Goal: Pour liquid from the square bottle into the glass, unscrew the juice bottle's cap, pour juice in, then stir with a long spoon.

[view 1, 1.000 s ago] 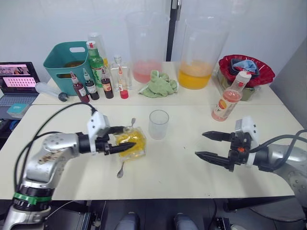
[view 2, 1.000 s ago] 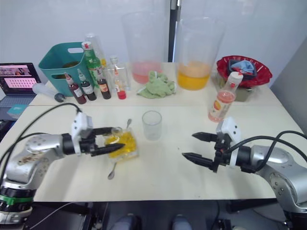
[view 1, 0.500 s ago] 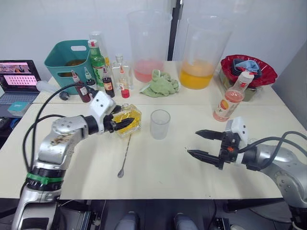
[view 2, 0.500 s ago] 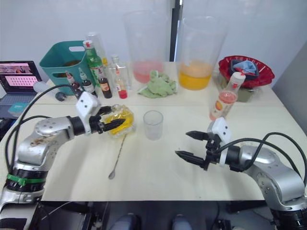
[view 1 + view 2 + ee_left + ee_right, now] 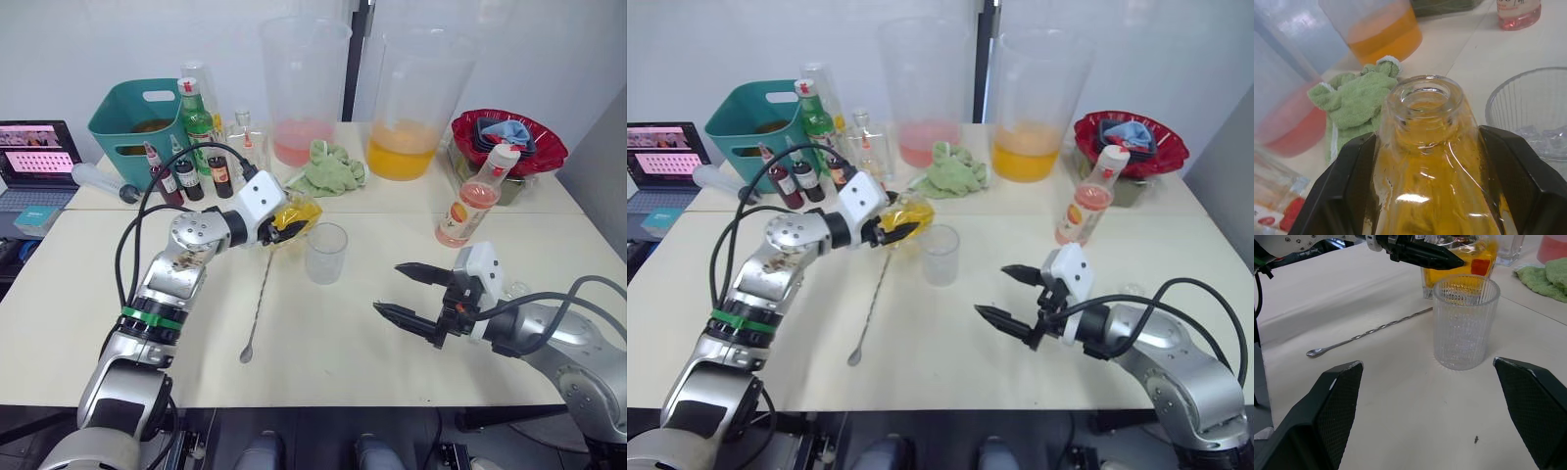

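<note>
Squat square glass bottle w/ yellow liquid (image 5: 292, 217): now lifted off table, carried beside ribbed clear tumbler (image 5: 325, 253), pinched in left gripper (image 5: 282, 223). Tilted toward rim; pour imminent. Right gripper (image 5: 409, 290) spread, idle nr tumbler.

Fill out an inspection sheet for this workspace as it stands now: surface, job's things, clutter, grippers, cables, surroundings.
Surface: cream table, dry where visible.
Job's things: square bottle tilted toward the glass, neck open; no stream seen. Glass upright. Juice bottle upright at the right, cap on. Long spoon flat on the table.
Clutter: two big pitchers, green cloth, teal bin, small sauce bottles, red bowl.
Grippers: left gripper shut on the square bottle; right gripper open, low over the table.
Cables: black cable looping along the left arm.
Surroundings: laptop at far left, white wall behind.
</note>
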Robot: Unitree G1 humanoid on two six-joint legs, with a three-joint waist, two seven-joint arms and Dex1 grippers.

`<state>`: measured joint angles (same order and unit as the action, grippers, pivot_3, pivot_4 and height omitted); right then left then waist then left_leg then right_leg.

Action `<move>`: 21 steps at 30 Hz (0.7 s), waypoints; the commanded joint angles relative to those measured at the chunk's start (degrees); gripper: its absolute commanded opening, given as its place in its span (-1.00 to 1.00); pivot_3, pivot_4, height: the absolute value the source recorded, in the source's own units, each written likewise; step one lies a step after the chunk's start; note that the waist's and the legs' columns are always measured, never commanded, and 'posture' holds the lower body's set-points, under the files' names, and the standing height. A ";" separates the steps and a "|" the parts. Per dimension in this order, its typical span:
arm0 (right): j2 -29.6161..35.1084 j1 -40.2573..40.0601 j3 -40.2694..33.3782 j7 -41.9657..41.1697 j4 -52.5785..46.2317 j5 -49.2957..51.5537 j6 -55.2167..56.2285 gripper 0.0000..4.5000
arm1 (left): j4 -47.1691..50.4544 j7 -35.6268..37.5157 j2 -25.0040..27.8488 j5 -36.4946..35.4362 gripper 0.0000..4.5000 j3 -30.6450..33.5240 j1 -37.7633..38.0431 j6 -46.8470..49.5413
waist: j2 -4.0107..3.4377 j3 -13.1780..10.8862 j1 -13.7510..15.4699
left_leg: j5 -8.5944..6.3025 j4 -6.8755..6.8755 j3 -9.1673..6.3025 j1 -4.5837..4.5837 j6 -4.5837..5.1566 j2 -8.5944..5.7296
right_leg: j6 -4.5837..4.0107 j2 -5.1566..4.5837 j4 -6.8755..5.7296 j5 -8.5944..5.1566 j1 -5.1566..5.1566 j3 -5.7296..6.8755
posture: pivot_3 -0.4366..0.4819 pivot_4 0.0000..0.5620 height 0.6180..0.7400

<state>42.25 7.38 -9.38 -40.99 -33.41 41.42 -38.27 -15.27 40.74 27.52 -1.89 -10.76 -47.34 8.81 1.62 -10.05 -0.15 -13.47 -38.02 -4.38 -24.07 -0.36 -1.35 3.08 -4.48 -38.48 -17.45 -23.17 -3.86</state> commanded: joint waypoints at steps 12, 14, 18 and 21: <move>0.31 -1.49 -2.02 2.67 -3.90 1.02 0.05 1.00 | -7.59 -10.13 -2.29 11.70 0.23 0.05 -5.54 -23.10 | 0.01 0.00 -0.10 | 0.00 -0.69 -0.04 -0.17 0.01 -0.03 | 0.01 0.03 -0.48 0.00 -0.08 0.00 | -0.05 -0.47 1.00; 0.00 -1.19 -1.48 2.94 -3.64 0.51 0.37 1.00 | -9.12 -13.46 -2.55 15.07 0.23 -0.97 -5.81 -26.17 | 0.01 0.00 -0.08 | 0.00 -0.78 -0.04 -0.18 0.01 -0.04 | 0.02 0.02 -0.51 0.00 -0.05 0.01 | -0.05 -0.47 1.00; -0.20 -1.45 -1.28 3.24 -3.86 0.36 0.48 1.00 | -10.54 -17.48 -2.65 19.42 0.23 -1.77 -6.05 -29.60 | 0.01 0.00 -0.05 | 0.00 -0.84 -0.04 -0.17 0.01 -0.05 | 0.04 0.02 -0.56 0.02 -0.04 0.00 | -0.05 -0.47 1.00; -0.11 -1.33 -1.32 3.41 -3.76 0.23 0.39 1.00 | -11.49 -19.21 -2.56 21.16 0.23 -1.99 -6.26 -31.65 | 0.01 0.00 -0.05 | 0.00 -0.85 -0.04 -0.17 0.01 -0.06 | 0.05 0.02 -0.59 0.02 -0.04 0.00 | -0.05 -0.47 1.00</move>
<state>42.18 5.82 -9.75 -37.98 -35.41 41.69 -38.67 -29.28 24.73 24.66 18.71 -14.01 -49.78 -19.57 1.63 -10.05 -0.20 -13.48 -38.87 -4.42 -24.25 -0.35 -1.42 3.13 -4.46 -39.09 -17.43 -23.21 -3.86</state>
